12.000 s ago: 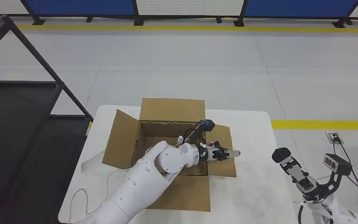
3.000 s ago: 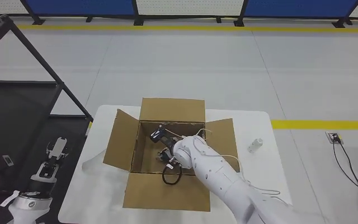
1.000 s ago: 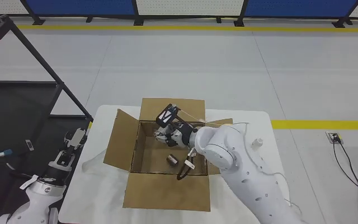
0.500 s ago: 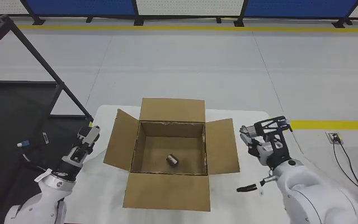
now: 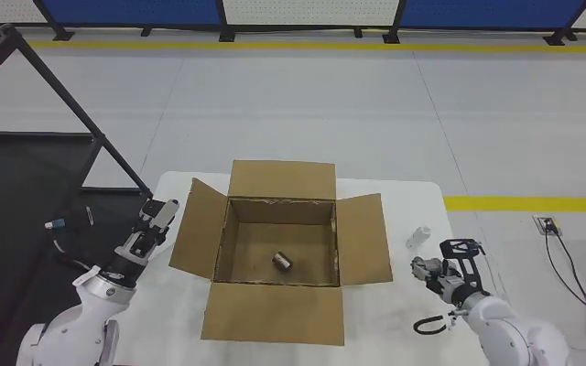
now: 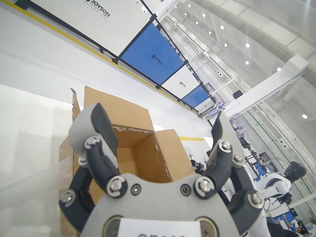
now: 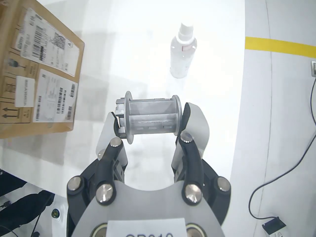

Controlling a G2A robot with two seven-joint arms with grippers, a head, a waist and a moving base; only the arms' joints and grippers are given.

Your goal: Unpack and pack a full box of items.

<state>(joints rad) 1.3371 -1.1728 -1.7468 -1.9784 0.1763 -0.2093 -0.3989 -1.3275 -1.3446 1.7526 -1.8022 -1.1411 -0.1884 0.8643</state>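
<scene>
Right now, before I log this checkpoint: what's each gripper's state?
Left gripper: open, holding nothing.
Right gripper: closed on the metal spool.

A large industrial hall: blue and white partition panels (image 6: 153, 57) fence a pale floor (image 5: 293, 101) crossed by yellow lines (image 5: 513, 203), while rows of spotlights (image 6: 222, 27) stud a high white ceiling (image 6: 246, 8) carried on heavy beams (image 6: 284, 75).

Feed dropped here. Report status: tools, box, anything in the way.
Left tool open, empty, beside box. Right tool shut on metal spool, over table outside box. One small cylinder in box. Bottle on table just past spool.
</scene>
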